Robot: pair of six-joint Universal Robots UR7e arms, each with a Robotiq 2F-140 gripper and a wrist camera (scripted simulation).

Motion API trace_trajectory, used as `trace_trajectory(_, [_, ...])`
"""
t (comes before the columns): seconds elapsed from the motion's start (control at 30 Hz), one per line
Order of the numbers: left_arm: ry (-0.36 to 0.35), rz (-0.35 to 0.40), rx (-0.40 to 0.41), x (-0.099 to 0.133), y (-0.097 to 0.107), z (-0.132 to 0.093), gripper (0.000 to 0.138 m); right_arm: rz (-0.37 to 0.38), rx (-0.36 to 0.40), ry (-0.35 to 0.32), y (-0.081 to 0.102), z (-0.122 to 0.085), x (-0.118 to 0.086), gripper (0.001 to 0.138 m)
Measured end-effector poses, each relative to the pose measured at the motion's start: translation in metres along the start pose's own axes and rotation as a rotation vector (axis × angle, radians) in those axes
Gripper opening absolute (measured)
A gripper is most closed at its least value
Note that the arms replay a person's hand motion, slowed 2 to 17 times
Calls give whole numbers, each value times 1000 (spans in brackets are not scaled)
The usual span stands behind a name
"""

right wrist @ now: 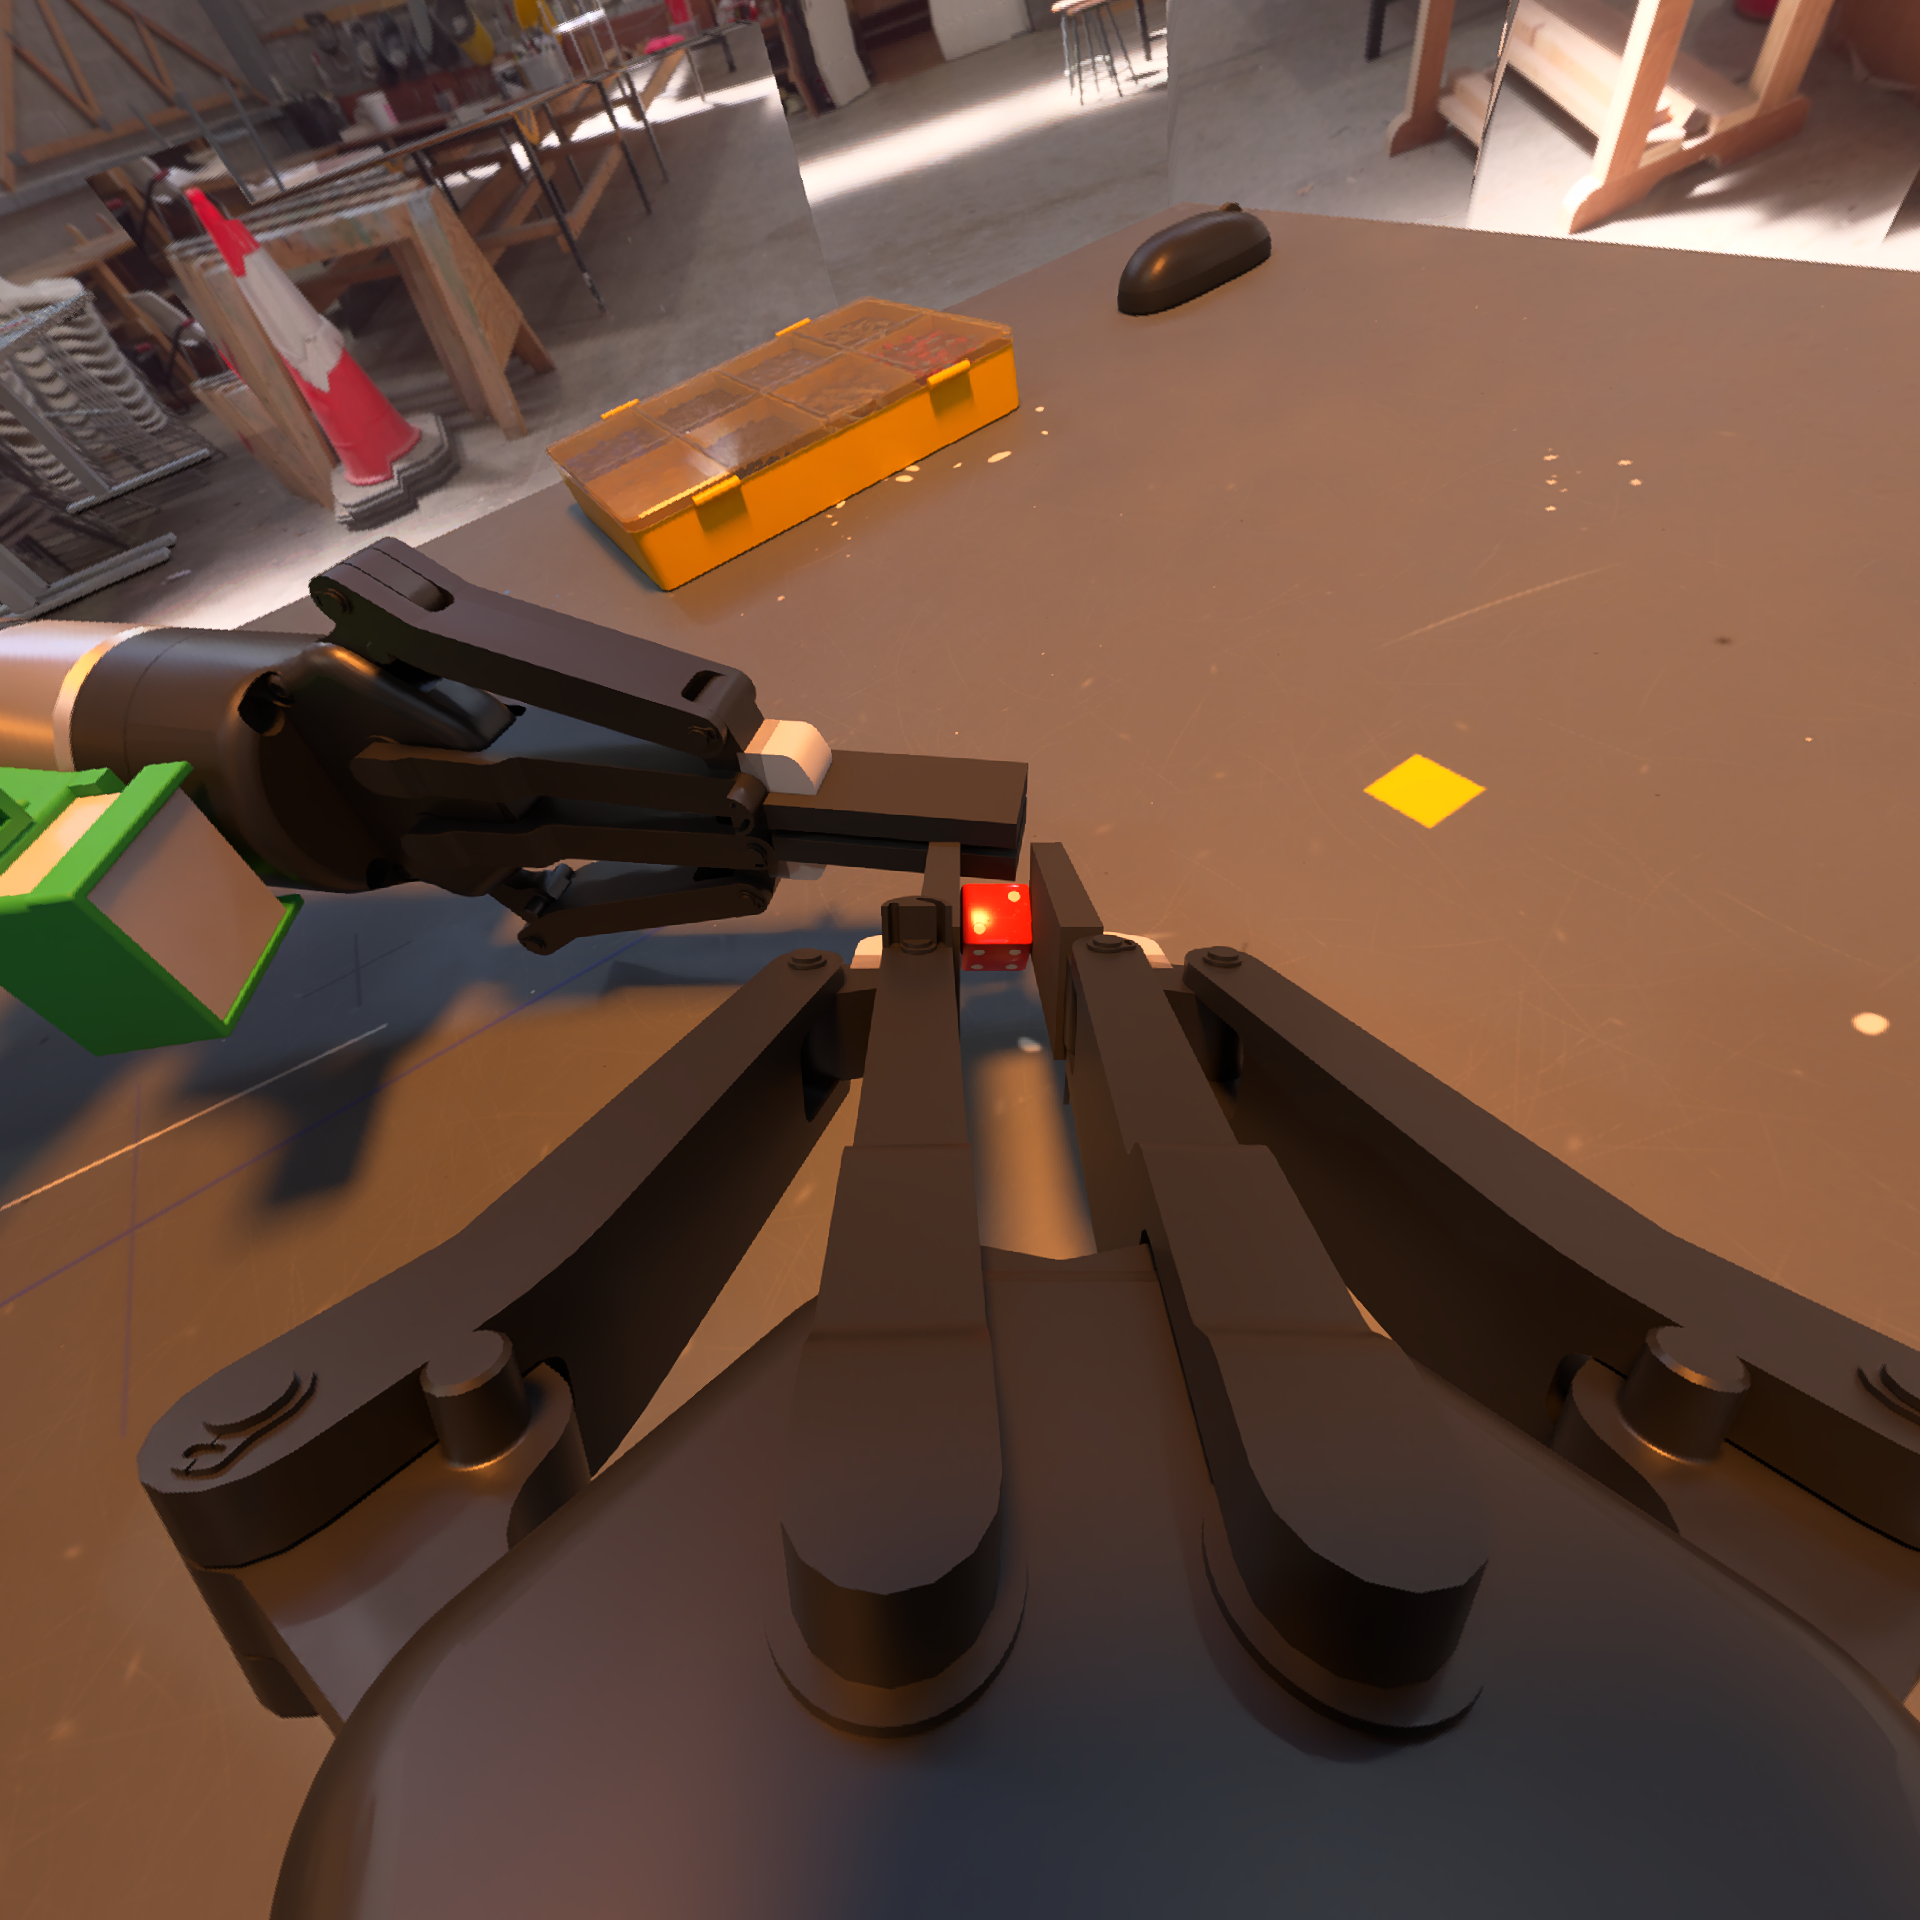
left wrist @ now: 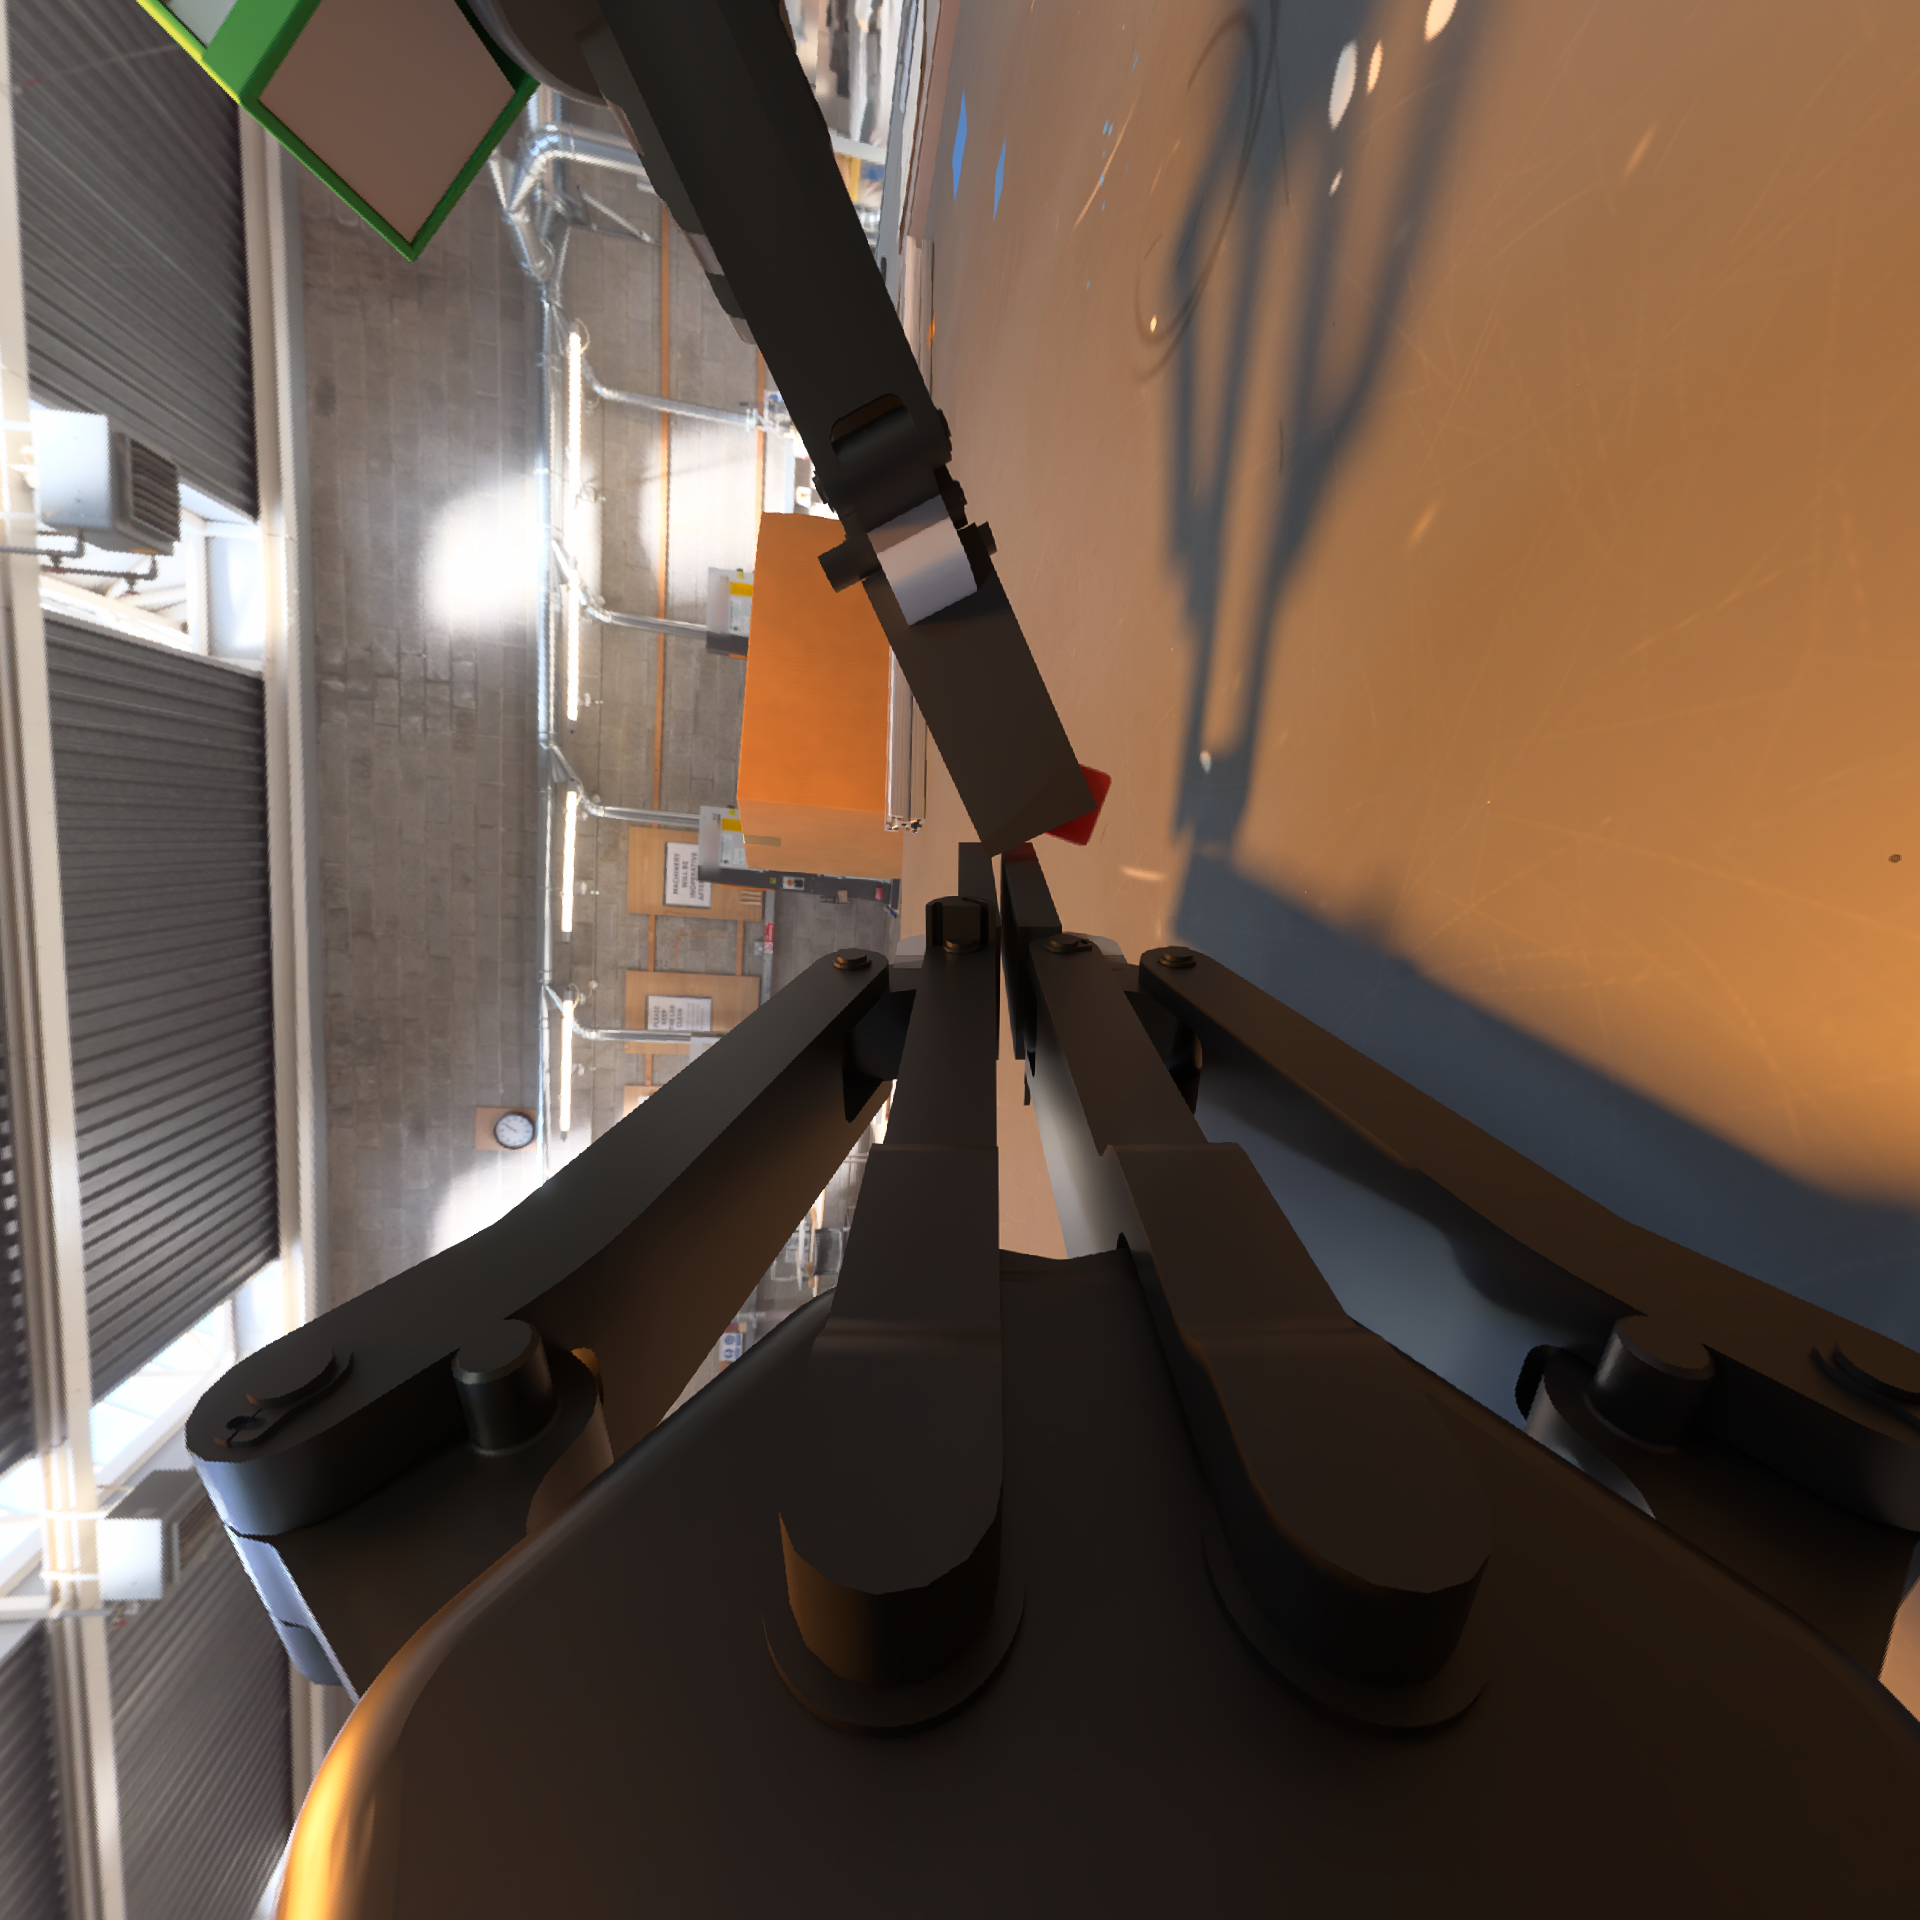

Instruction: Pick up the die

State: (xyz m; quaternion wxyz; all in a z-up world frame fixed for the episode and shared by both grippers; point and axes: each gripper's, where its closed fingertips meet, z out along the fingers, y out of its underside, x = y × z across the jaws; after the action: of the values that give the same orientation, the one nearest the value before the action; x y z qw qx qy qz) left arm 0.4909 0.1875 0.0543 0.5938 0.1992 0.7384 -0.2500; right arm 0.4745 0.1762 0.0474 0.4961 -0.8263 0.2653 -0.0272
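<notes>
The red die (right wrist: 995, 914) is bracketed by the right gripper (right wrist: 992, 883), parted and not quite clamped, for a grab; the left gripper (right wrist: 1013, 821) is kept clenched, empty, alongside.

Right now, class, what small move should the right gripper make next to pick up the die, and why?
Probably close the right gripper: the red die sits on the table between its fingers, with a small gap on one side. The left gripper, shut and empty, lies just beyond it, so lift with care afterwards.
</notes>
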Motion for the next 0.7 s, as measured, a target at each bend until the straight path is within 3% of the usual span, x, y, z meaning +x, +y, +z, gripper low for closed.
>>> trace_trajectory(0.43, [-13, 30, -14, -1, 1, 0, 4, 13, 8, 3, 0, 1, 0, 18])
trace_trajectory(0.7, [-2, 1, -23, 0, 4, 2, 3, 31, 5, -15, 0, 0, -1, 18])
